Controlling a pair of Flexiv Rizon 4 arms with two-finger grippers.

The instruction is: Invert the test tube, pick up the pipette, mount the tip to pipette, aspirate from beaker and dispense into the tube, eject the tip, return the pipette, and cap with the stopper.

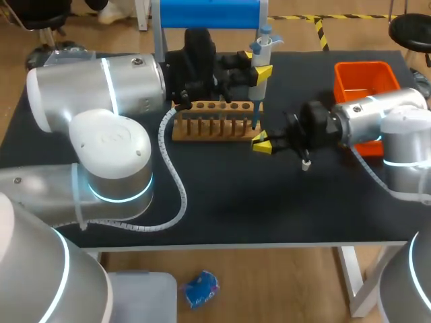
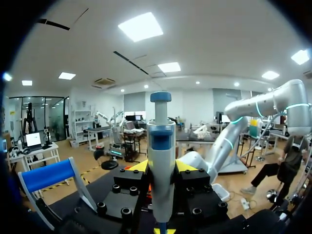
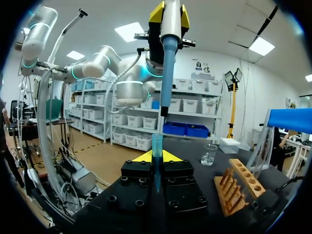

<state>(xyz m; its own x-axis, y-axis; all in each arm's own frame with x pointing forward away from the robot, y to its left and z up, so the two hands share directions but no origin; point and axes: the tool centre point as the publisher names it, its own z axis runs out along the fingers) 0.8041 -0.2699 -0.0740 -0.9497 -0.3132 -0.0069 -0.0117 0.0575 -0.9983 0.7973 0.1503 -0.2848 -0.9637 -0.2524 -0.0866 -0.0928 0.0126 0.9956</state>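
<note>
- The left claw [image 2: 161, 171] is clamped on the blue-capped white plastic pipette [image 2: 161, 146]. The pipette stands upright between its fingers, with the plunger well above them.
- The right claw [image 3: 156, 157] is closed on the translucent blue plastic tip [image 3: 157, 142], which pokes just above its fingers with the open end up.
- From the right wrist, the pipette's blue shaft hangs above that claw, nearly in line with the tip. Its nose is a little above the tip's mouth and not touching it, so mounting looks like the step in hand.
- To do it well, I'd line shaft and tip up exactly, bring them together straight, then press firmly enough to seat. A tilt would likely catch the rim or skew the tip in the grip.
- The light wooden tube rack [image 1: 214, 121] sits just beside the right claw, and the clear glass beaker [image 3: 208, 154] is ahead of it. Avoid touching either.
</note>
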